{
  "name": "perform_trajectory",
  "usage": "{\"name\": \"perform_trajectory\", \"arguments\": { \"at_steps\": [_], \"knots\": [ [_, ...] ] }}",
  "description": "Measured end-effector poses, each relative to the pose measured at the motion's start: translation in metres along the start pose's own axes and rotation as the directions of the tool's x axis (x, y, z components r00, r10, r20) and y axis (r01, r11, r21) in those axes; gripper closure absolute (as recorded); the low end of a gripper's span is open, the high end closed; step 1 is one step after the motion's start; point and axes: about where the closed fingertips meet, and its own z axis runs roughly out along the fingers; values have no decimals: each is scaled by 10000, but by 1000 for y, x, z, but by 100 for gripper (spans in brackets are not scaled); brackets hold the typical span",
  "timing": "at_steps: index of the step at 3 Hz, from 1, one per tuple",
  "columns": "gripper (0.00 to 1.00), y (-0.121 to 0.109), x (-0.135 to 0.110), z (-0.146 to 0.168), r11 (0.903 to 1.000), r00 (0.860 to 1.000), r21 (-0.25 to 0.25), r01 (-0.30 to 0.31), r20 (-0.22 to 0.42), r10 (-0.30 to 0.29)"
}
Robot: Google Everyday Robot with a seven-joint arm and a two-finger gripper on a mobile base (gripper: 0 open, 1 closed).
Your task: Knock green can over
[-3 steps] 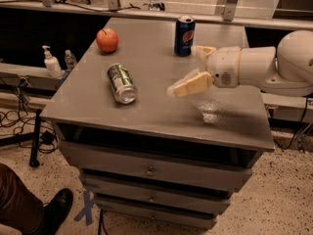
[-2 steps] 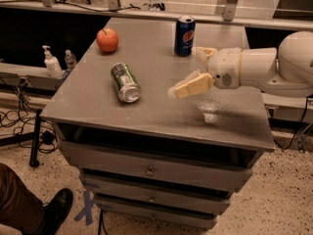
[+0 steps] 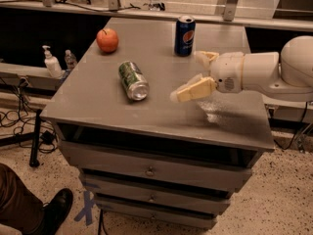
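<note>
The green can [image 3: 133,80] lies on its side on the grey cabinet top [image 3: 98,106], left of centre, with its silver end toward the front. My gripper [image 3: 188,76] hovers to the right of the can, apart from it, with its cream fingers [image 3: 196,89] spread open and empty. The white arm [image 3: 264,72] reaches in from the right edge.
A blue Pepsi can [image 3: 185,35] stands upright at the back, close behind the gripper. A red apple [image 3: 107,39] sits at the back left. Bottles [image 3: 52,62] stand on a lower ledge to the left. A person's shoe [image 3: 54,209] is on the floor at the lower left.
The green can, lying on its side, has rolled a little to the right, toward the gripper. The gripper has barely moved.
</note>
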Motion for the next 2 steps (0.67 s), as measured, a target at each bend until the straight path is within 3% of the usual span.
{"name": "perform_trajectory", "arguments": {
  "at_steps": [2],
  "knots": [
    [0,4,7,1,9999,9999,-69,-143,-2,143]
  ]
}}
